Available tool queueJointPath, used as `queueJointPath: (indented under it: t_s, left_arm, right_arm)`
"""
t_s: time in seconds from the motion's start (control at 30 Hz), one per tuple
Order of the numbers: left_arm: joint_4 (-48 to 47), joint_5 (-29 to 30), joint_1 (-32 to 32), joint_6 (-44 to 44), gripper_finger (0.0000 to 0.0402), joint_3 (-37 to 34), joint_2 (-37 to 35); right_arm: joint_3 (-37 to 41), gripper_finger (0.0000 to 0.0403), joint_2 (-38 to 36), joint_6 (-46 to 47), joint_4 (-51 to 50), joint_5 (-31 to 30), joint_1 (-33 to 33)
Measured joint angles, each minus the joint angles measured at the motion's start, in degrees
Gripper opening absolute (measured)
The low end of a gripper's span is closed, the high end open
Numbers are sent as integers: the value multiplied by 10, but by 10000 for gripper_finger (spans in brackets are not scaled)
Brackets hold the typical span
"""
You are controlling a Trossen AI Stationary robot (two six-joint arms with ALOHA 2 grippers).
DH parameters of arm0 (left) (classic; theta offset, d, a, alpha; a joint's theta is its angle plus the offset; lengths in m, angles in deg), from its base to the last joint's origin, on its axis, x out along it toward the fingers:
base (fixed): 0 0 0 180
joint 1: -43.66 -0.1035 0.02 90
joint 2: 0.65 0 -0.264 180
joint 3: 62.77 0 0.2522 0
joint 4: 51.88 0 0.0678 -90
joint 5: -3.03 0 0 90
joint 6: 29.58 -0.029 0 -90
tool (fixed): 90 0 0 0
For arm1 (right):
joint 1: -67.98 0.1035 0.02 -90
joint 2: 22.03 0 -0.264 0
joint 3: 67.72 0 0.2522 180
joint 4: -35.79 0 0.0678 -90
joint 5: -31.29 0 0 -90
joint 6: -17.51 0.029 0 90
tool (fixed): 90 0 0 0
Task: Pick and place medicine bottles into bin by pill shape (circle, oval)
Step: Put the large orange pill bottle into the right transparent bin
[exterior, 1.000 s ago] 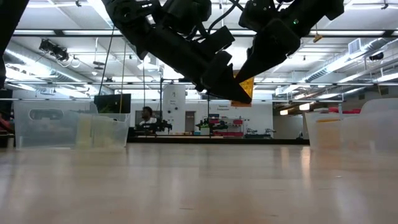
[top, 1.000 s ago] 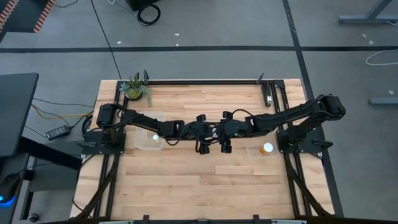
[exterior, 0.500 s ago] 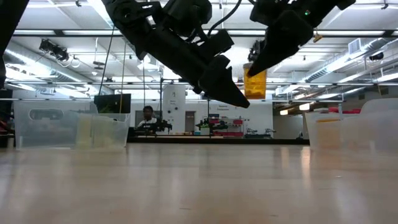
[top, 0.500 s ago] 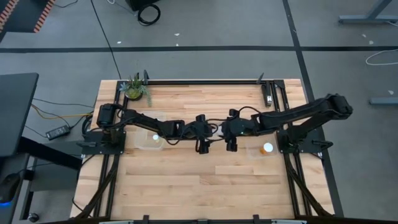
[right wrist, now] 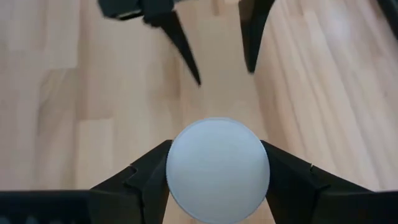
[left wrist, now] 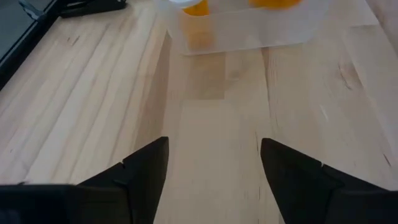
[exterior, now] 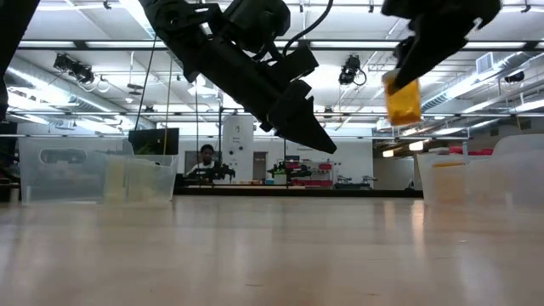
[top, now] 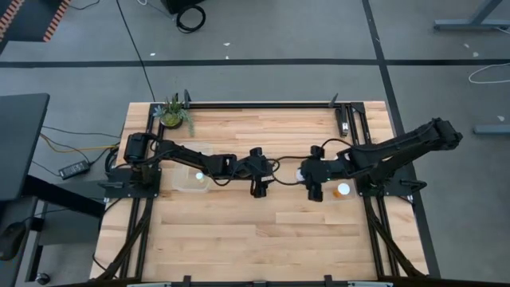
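Observation:
An amber medicine bottle (exterior: 403, 99) with a white round cap (right wrist: 217, 168) hangs high above the table, right of centre, and my right gripper (top: 315, 191) is shut on it. My left gripper (top: 259, 188) stands open over the table's middle, slanting down, with bare wood between its fingers (left wrist: 149, 171). A clear bin (top: 333, 195) at the right holds at least two bottles. Another clear bin (top: 190, 183) at the left holds a white-capped bottle (top: 198, 176). My right gripper pinches the bottle at its cap end (right wrist: 171, 163) between the two fingers, one on each side of the round cap. The fingers slant down from above. The amber body (exterior: 403, 102) hangs below them, slightly tilted and clear of the table.
A small potted plant (top: 172, 114) stands at the table's far left corner. In the low view the clear bins rise at the left (exterior: 93, 174) and right (exterior: 476, 174), with bare wood between them. A black rail (top: 263, 104) runs along the far edge.
My right gripper has carried the amber bottle away from my left gripper's tip, toward the table's right edge and a little upward, tipping as it went. The bottle has stayed clear of the table. My left gripper has kept its place over the middle.

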Motion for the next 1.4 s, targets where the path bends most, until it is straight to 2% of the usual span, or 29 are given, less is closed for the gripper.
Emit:
queueJointPath:
  t_s: [0.13, 0.33, 0.6, 0.9, 1.2, 1.4]
  left_arm:
    - [0, 0, 0, 0, 254, 0, 0]
    - [-1, 0, 0, 4, 240, 0, 0]
    - [-7, 0, 1, 4, 228, 0, 0]
    - [-7, 0, 1, 4, 228, 0, 0]
    - [-7, 0, 1, 4, 216, 0, 0]
    - [-7, 0, 1, 3, 210, 0, 0]
  right_arm:
    - [0, 225, -33, 51, -55, -6, 25]
    - [2, 225, -65, 122, -125, -57, 61]
    - [91, 225, -133, 196, -122, -90, 94]
    - [193, 225, -213, 266, -83, -86, 95]
    - [278, 225, -217, 353, -27, -74, 95]
    - [302, 226, -217, 392, -18, -71, 95]
